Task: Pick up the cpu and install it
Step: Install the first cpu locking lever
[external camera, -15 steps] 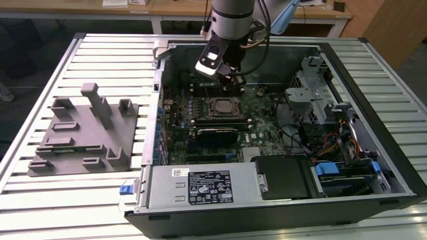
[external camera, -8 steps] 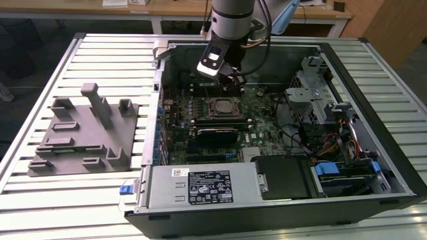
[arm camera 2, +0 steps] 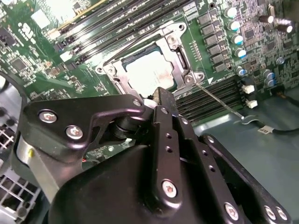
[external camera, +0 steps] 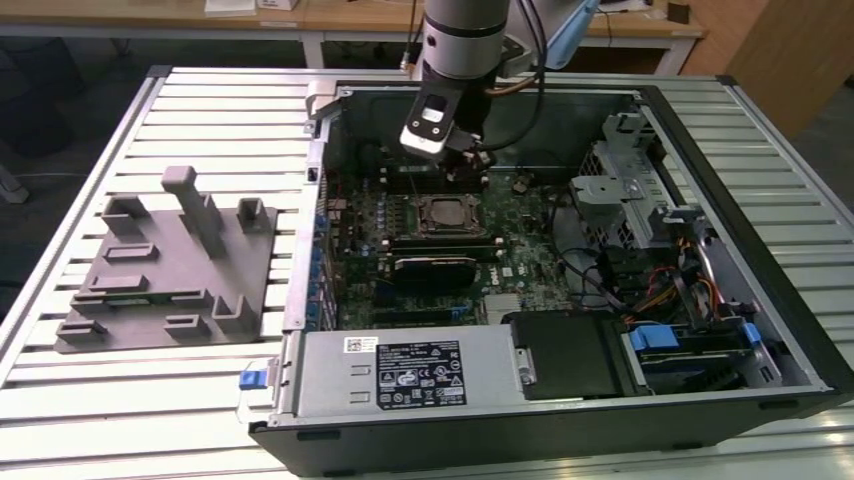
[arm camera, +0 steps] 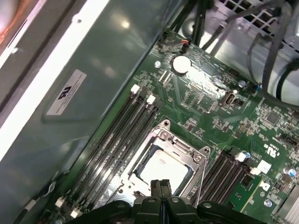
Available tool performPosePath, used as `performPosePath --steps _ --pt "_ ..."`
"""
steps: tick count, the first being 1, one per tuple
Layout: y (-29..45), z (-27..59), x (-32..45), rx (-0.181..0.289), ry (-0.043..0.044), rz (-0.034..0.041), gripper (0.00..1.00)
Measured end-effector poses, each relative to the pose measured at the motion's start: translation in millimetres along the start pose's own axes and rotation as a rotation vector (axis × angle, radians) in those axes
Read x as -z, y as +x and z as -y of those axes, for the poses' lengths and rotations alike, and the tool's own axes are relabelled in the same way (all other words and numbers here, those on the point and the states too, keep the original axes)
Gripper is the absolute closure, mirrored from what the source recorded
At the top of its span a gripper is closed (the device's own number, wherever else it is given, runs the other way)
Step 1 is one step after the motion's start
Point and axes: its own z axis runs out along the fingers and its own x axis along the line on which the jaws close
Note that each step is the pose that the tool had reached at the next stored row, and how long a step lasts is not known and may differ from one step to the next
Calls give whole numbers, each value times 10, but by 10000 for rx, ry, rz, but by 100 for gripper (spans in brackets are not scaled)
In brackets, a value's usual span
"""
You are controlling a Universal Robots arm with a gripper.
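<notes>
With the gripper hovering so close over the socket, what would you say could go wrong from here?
1. The cpu already lies in the socket frame; the gripper, shut and close above it, might knock or scratch it if it drops.
2. The thin retention lever sticks out beside the socket and could catch the gripper.
3. Memory slots flank the socket closely, so sideways drift may strike them.

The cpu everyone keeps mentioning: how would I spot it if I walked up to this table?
Look inside the open computer case lying on the slatted table, at the green motherboard. Near its middle sits a square metal socket frame, and the cpu is the pale silver square within it. Long dark memory slots flank it; nothing else there is flat, square and silver.
</notes>
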Motion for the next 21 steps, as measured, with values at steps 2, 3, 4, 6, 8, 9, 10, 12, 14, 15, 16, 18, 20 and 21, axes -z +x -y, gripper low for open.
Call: performPosePath --steps 2,3,4,6,8,9,10,12,14,15,16,18,20,21 --pt "0 0 0 209 3 -6 89" --pt "0 0 0 314 5 -9 89" --pt "0 0 0 419 7 -12 89" --pt "0 0 0 631 10 -18 89" --pt "0 0 0 828 14 -24 89" --pt "0 0 0 928 16 -27 89" --pt "0 0 0 1029 17 -30 89" --pt "0 0 0 1238 21 -36 89" --pt "0 0 0 1502 26 -43 89" --pt "0 0 0 1656 28 -48 89" --pt "0 1 0 1818 31 -53 89" --pt "0 1 0 2170 37 -63 89" --pt "-1 1 0 2530 44 -73 89" --pt "0 1 0 2714 46 -79 89"
